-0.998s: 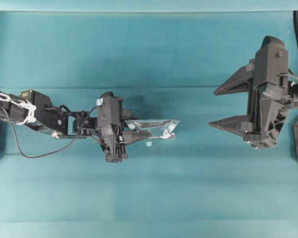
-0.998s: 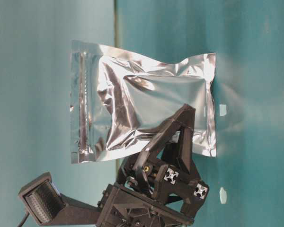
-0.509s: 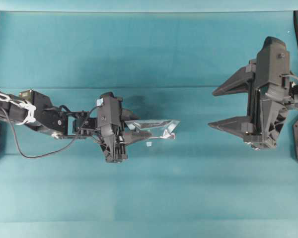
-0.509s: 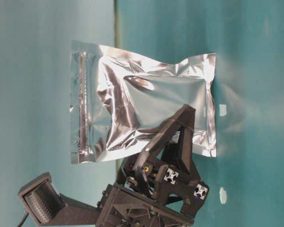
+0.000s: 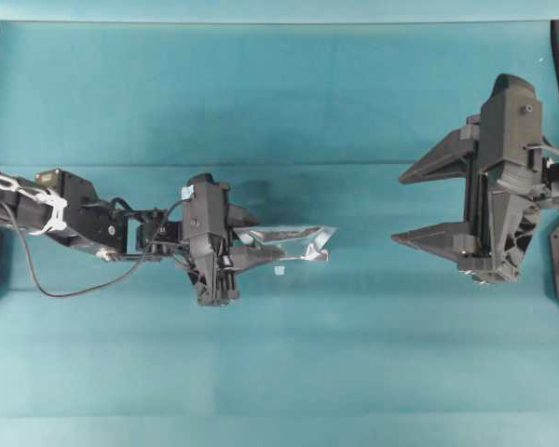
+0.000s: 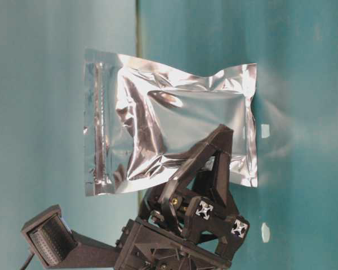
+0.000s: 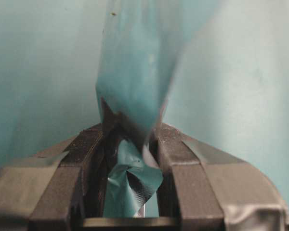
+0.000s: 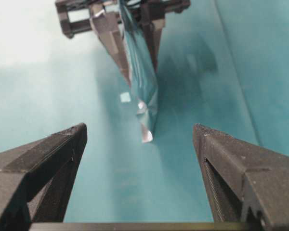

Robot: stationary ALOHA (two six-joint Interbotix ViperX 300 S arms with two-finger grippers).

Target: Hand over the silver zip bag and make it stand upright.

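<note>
Nothing much is changing since the earlier frames: both arms are keeping their places and the silver zip bag (image 5: 293, 240) is hanging where it was.

From overhead, the left gripper (image 5: 245, 250) is pinching one end of the bag and holding it out edge-on toward the middle of the teal table (image 5: 279, 102). The right gripper (image 5: 417, 207) is waiting well apart on the right, its jaws spread wide and pointing at the bag.

At table level, the bag (image 6: 169, 121) is showing its broad crinkled face, with the zip strip running along its left short edge, while the left gripper's fingers (image 6: 214, 152) are clamping its lower right part.

Through the left wrist camera, the foil (image 7: 135, 82) is rising out of the closed jaws, crumpled where it is being squeezed.

Through the right wrist camera, the bag (image 8: 143, 82) is sitting edge-on ahead, between the two open fingers (image 8: 48, 159).

Judging by the creases, it is looking light, thin, floppy and slick; taking it on the free flat end, clear of the left gripper, seems soundest.
</note>
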